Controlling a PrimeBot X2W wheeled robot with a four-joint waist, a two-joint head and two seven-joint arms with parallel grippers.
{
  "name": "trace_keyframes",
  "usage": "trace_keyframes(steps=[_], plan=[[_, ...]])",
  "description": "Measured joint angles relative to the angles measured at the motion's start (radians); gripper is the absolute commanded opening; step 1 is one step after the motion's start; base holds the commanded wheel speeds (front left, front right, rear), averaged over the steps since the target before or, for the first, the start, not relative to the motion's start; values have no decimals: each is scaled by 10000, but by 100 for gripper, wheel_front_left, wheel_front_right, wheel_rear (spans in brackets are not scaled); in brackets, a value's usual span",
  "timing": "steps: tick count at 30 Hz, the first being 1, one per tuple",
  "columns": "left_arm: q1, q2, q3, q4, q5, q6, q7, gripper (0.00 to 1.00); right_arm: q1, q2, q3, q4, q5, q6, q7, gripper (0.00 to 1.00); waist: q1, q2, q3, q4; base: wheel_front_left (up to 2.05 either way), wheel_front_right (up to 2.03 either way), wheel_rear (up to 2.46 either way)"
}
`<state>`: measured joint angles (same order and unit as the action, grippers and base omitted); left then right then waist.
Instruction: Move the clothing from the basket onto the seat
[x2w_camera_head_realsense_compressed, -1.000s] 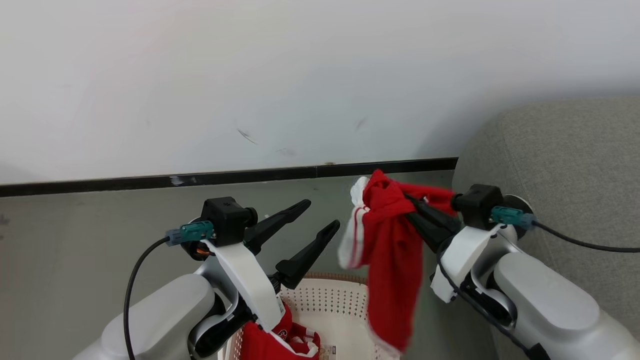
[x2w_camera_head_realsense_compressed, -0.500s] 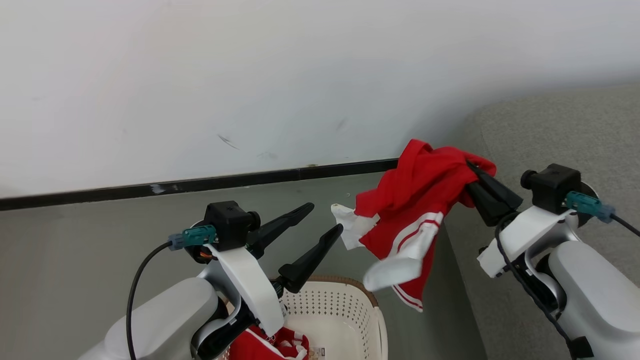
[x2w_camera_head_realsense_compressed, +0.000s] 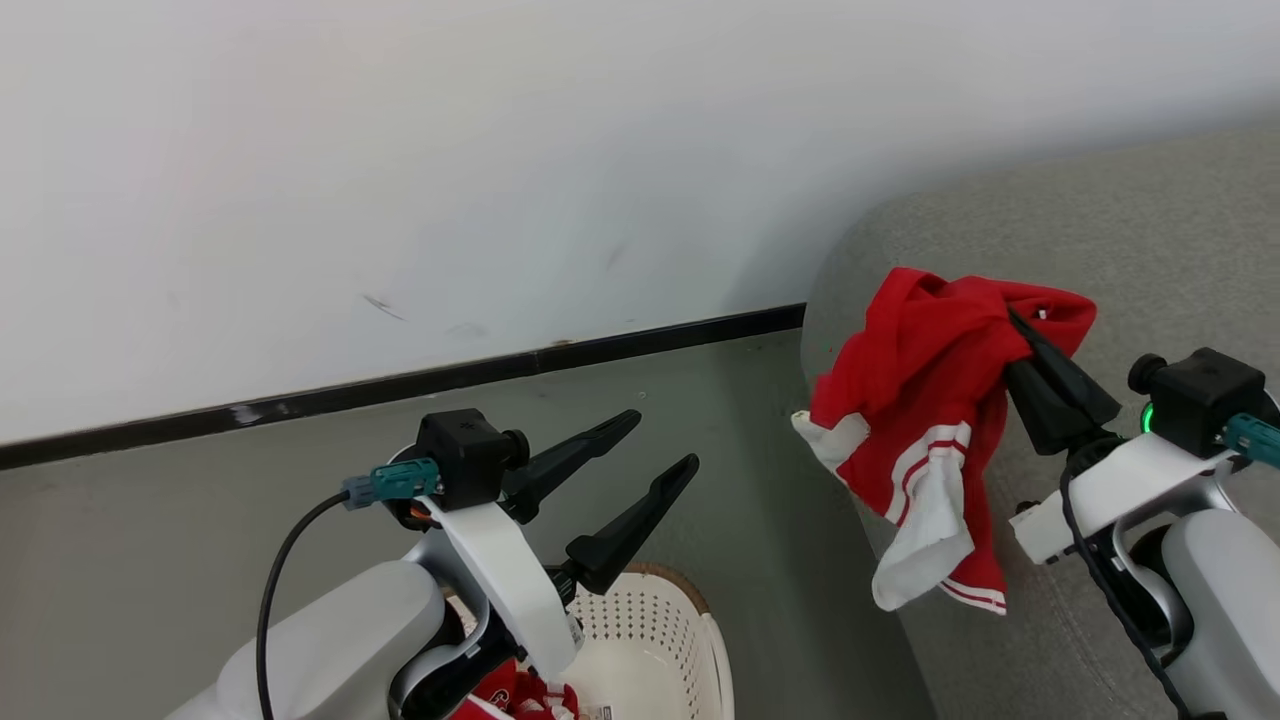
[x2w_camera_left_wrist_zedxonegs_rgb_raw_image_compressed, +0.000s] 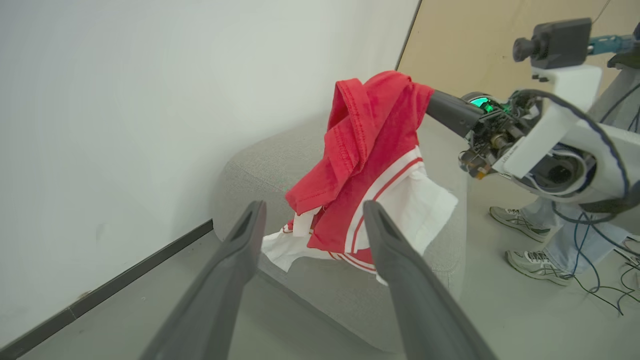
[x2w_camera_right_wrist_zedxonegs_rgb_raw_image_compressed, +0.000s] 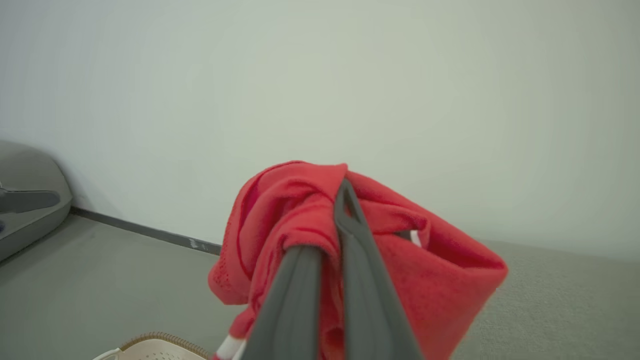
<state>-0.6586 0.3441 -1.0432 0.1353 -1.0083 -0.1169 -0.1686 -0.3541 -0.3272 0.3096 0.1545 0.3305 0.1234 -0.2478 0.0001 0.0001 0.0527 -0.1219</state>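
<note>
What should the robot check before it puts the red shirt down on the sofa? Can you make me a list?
1. Grip: the right claw is shut on the red shirt: ok.
2. Is the red shirt fully over the sofa: cannot tell; it hangs by the sofa's edge.
3. Is the left claw free: ok, open and holding nothing.
4. Is the red shirt out of the basket: ok.
5. Is the basket emptied: not ok, red clothes lie inside.
</note>
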Motion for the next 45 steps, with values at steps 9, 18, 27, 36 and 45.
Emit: trace_keyframes(steps=[9, 18, 27, 36, 45], plan=[[9, 15, -10, -203, 81, -4, -92, 100, 853, 50, -1392, -940, -171, 0, -2, 0, 0, 0, 1, -714, 0, 0, 0], [9, 176, -65, -330, 263, -13, -104, 100, 1566, 295, -1747, -1753, -349, 0, -19, 0, 0, 0, 118, -1390, 0, 0, 0], [7, 453, -73, -422, 602, -13, -209, 100, 1747, 543, -1804, -2412, -430, 0, -33, 0, 0, 0, 303, -1983, 0, 0, 0], [49, 709, 23, -487, 621, 61, -316, 100, 1824, 830, -1722, -3003, -284, 0, -73, 0, 0, 0, 500, -2474, 0, 0, 0], [204, 915, 178, -683, 598, 176, -412, 100, 892, 151, -2050, -3266, -376, 2, -73, 0, 0, 0, 849, -2716, 0, 0, 0]])
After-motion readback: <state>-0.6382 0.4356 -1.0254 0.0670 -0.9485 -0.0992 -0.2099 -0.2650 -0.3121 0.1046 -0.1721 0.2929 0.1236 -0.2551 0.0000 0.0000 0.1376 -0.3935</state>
